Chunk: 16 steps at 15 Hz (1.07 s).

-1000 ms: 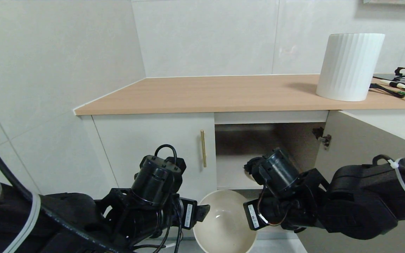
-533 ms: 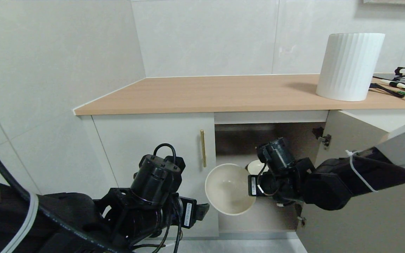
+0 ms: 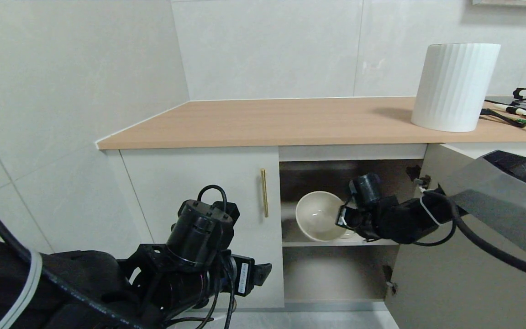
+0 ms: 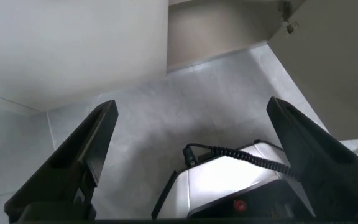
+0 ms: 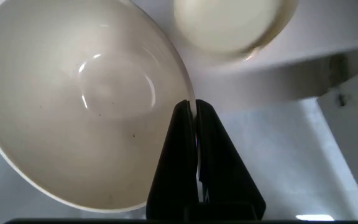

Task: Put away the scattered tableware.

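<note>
Right gripper [image 3: 341, 218]: clenched on rim of round cream ceramic bowl [image 3: 318, 215] | bowl: at gripper's 9 o'clock, in front of open white cabinet [image 3: 199, 192] | left gripper [image 4: 192, 109]: released, holding nothing.

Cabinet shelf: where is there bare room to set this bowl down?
The shelf is bare on its left part, between the closed door and the held bowl. The compartment below is bare too. It is crowded to the right, where a smaller bowl sits beside the right gripper.

light bright, even | cabinet interior [image 3: 322, 176] shadowed | glare spot in bowl [image 5: 92, 99] | small dish [image 5: 229, 25] blurred
</note>
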Tool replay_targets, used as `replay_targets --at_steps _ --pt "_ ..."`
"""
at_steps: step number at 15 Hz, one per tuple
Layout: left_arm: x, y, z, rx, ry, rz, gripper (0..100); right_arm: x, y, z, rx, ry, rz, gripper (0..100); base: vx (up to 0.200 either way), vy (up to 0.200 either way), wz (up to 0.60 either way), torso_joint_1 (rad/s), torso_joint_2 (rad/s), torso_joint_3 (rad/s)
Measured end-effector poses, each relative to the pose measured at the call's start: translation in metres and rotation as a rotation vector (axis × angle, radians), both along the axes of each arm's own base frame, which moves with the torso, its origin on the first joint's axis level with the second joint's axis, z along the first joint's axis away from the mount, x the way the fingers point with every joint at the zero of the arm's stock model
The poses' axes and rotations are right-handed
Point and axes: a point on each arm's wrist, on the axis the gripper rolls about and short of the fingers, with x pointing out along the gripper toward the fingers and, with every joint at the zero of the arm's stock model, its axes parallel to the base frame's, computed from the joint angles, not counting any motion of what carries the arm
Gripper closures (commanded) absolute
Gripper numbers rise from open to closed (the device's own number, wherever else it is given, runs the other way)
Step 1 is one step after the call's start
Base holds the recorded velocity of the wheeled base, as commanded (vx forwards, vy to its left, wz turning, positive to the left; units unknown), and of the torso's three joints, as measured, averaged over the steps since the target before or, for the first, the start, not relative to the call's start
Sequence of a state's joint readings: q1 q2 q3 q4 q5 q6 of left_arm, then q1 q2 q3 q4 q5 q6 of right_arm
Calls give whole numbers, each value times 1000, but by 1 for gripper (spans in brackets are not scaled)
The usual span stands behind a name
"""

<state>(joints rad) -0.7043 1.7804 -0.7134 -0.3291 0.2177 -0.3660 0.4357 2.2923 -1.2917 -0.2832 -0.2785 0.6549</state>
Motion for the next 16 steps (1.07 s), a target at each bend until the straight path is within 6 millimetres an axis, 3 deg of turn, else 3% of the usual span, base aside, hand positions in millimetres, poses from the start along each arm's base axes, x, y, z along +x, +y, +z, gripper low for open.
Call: replay_targets --at_steps 7,16 --pt "0 0 -1 0 2 1 0 39 -37 -17 33 -13 -142 100 0 0 0 0 0 0" --pt "0 0 -1 2 3 0 0 62 -52 -44 9 -4 -205 100 0 0 0 0 0 0"
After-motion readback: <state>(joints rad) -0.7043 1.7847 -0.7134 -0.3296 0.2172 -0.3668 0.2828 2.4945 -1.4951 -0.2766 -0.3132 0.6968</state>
